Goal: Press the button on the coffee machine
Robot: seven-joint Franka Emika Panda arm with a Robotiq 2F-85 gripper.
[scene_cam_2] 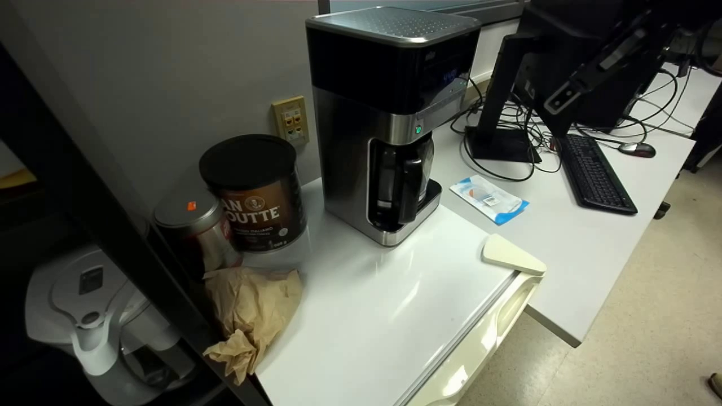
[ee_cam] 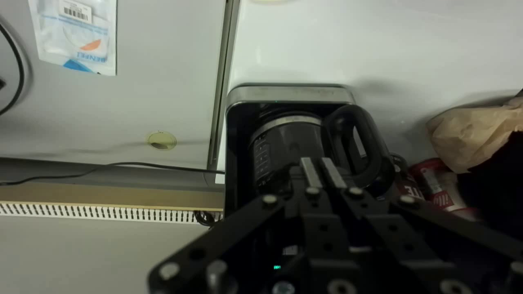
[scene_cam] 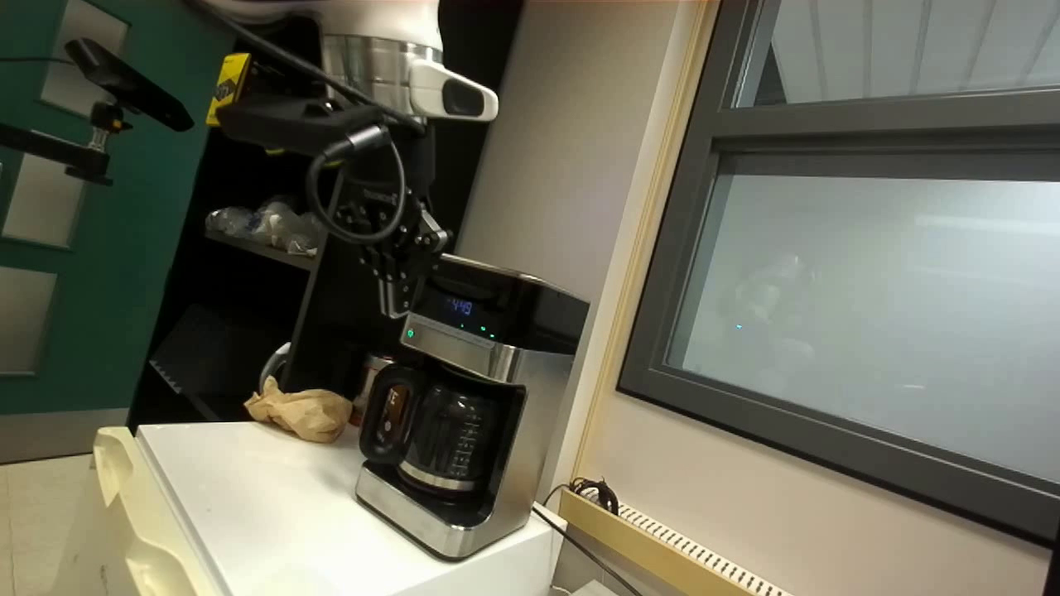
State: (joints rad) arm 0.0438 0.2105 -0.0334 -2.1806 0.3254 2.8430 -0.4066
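Green-lit button [scene_cam: 410, 334] sits at 5 o'clock from the fingers [scene_cam: 393, 300]

That is the bearing in an exterior view, where the button shows just beside the tips; I judge it the target, and the coming press seems to turn on that small offset. The lone gripper [ee_cam: 318, 167] has its fingers drawn together, holding nothing. In an exterior view the coffee machine [scene_cam_2: 369, 121] stands upright on a white top [scene_cam_2: 389, 304], long axis 12 to 6 o'clock, and lies at 9 o'clock from the fingers across a gap, its button slightly lower. In the wrist view the carafe [ee_cam: 288, 149] sits at 10 o'clock from the tips, its handle [ee_cam: 369, 141] at 2. A press that dips too low may well meet that handle instead
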